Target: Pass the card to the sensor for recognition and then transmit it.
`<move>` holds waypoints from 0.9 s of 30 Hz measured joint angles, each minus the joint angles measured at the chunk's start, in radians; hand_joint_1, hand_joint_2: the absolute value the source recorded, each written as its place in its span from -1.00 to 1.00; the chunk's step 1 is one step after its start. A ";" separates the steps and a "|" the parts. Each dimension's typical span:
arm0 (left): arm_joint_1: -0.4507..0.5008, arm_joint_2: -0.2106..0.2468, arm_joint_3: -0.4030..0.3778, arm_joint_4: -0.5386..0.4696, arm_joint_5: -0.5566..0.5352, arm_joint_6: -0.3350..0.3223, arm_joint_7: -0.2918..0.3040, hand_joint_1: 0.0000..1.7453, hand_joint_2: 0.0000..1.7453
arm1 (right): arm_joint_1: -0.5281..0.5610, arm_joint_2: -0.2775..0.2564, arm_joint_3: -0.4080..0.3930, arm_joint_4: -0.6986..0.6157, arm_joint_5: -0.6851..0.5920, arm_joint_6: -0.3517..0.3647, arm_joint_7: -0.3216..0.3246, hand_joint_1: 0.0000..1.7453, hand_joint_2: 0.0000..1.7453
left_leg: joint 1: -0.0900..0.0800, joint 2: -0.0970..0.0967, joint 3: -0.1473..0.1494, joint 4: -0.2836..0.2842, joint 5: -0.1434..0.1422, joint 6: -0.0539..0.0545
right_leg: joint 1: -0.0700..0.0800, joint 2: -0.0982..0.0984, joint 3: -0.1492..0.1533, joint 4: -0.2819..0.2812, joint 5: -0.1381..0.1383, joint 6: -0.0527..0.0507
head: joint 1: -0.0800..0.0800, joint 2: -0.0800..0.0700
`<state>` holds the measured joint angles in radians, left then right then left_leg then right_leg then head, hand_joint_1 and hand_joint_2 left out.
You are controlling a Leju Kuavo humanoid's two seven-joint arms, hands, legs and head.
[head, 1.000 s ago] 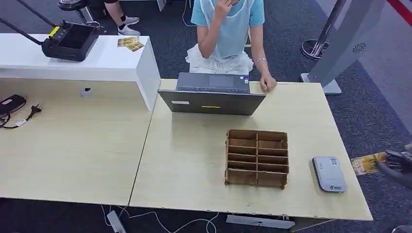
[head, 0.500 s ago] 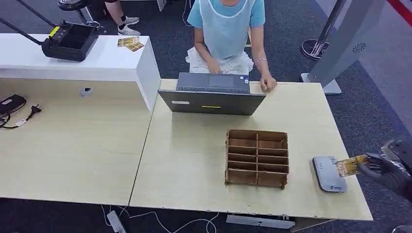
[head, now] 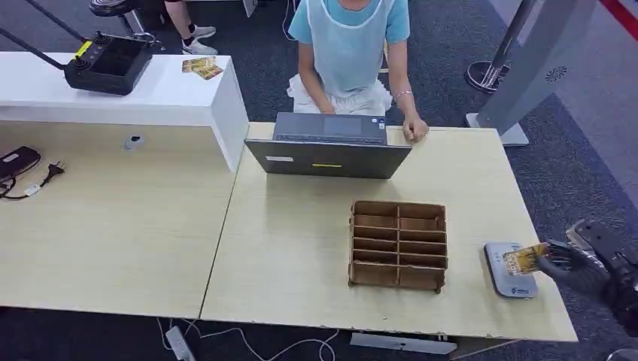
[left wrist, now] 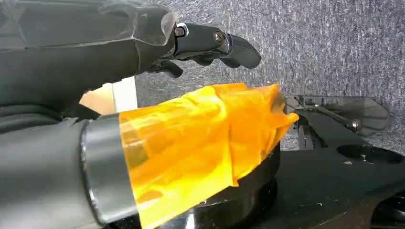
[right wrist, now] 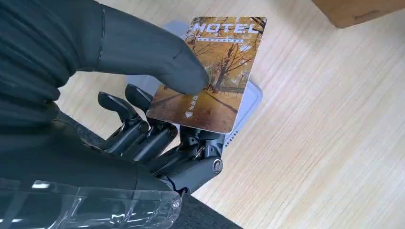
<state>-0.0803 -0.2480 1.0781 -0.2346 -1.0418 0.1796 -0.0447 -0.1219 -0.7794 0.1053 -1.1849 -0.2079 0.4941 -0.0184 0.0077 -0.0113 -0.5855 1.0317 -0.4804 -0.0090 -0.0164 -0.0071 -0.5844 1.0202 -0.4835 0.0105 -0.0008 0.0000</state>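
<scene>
An orange hotel card (head: 524, 259) printed with autumn trees is pinched in my right hand (head: 578, 265) between thumb and fingers. It hovers over the grey card sensor (head: 511, 284), which lies flat near the right edge of the light wood table (head: 293, 256). The right wrist view shows the card (right wrist: 215, 81) held just above the sensor (right wrist: 250, 100), covering most of it, with the thumb of my right hand (right wrist: 119, 95) pressed on its face. My left hand (left wrist: 143, 119) hangs over grey carpet, holding nothing, its thumb wrapped in orange film and its dark fingers (left wrist: 215, 43) apart from it.
A brown cardboard organiser (head: 398, 244) with several slots stands left of the sensor. Behind it is an open laptop (head: 328, 154), with a person (head: 350, 53) in a light blue top seated at it. A white counter (head: 150, 98) carries a black device and more cards.
My right hand has carried the card leftward from off the table's right edge to above the sensor. The person lowered a hand from the face to the laptop.
</scene>
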 joint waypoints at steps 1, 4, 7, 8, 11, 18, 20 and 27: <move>-0.003 -0.006 0.016 0.000 0.063 0.009 0.014 -1.00 -1.00 | 0.020 0.000 -0.001 -0.005 -0.014 -0.022 0.010 1.00 1.00 | 0.000 -0.001 0.000 0.000 0.000 0.000 | 0.000 -0.001 0.000 -0.001 0.000 0.000 | -0.001 0.000; -0.005 -0.026 0.182 -0.002 0.417 0.020 0.013 -1.00 -1.00 | 0.196 -0.011 -0.072 -0.099 -0.057 -0.071 0.037 1.00 1.00 | 0.000 -0.012 0.000 0.000 -0.001 0.002 | 0.000 -0.012 0.006 -0.001 -0.006 0.003 | 0.000 0.000; 0.001 -0.030 0.284 -0.014 0.477 0.018 0.013 -1.00 -1.00 | 0.293 -0.004 -0.150 -0.146 -0.024 -0.065 0.059 1.00 1.00 | -0.001 -0.008 0.000 0.000 -0.003 0.002 | -0.001 -0.008 0.004 0.000 -0.006 0.003 | -0.001 0.000; 0.001 -0.031 0.303 -0.018 0.480 0.018 0.019 -1.00 -1.00 | 0.311 0.000 -0.172 -0.154 -0.007 -0.058 0.063 1.00 1.00 | -0.001 -0.006 0.001 0.000 -0.004 0.001 | -0.001 -0.005 0.004 0.000 -0.006 0.003 | -0.001 0.000; -0.010 -0.035 0.352 -0.019 0.499 0.121 0.027 -1.00 -1.00 | 0.320 0.010 -0.217 -0.151 0.037 -0.048 0.078 1.00 1.00 | -0.001 0.001 0.002 0.000 -0.005 0.001 | -0.002 0.001 0.004 0.000 -0.006 0.003 | -0.001 0.000; -0.028 -0.039 0.375 -0.013 0.511 0.153 0.016 -1.00 -1.00 | 0.332 0.042 -0.277 -0.115 0.073 -0.045 0.068 1.00 1.00 | -0.002 0.001 0.004 0.000 -0.005 0.001 | -0.002 0.001 0.005 -0.001 -0.005 0.003 | -0.001 0.000; -0.028 -0.039 0.375 -0.013 0.511 0.151 0.017 -1.00 -1.00 | 0.340 0.050 -0.291 -0.113 0.073 -0.044 0.068 1.00 1.00 | -0.002 0.001 0.004 0.000 -0.005 0.001 | -0.002 0.001 0.005 -0.001 -0.005 0.003 | -0.001 0.000; -0.033 -0.032 0.376 -0.013 0.570 0.050 0.033 -1.00 -1.00 | 0.209 0.087 -0.284 -0.057 0.147 0.029 0.026 1.00 1.00 | -0.002 0.014 0.003 -0.001 -0.005 0.001 | -0.002 0.012 0.003 0.001 -0.003 0.001 | 0.000 0.000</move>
<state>-0.1134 -0.2796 1.4538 -0.2480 -0.4718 0.2291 -0.0122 0.0868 -0.6923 -0.1792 -1.2415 -0.0609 0.5227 0.0071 0.0058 0.0027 -0.5827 1.0303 -0.4854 -0.0077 -0.0183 0.0048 -0.5811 1.0213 -0.4866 0.0118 -0.0011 0.0000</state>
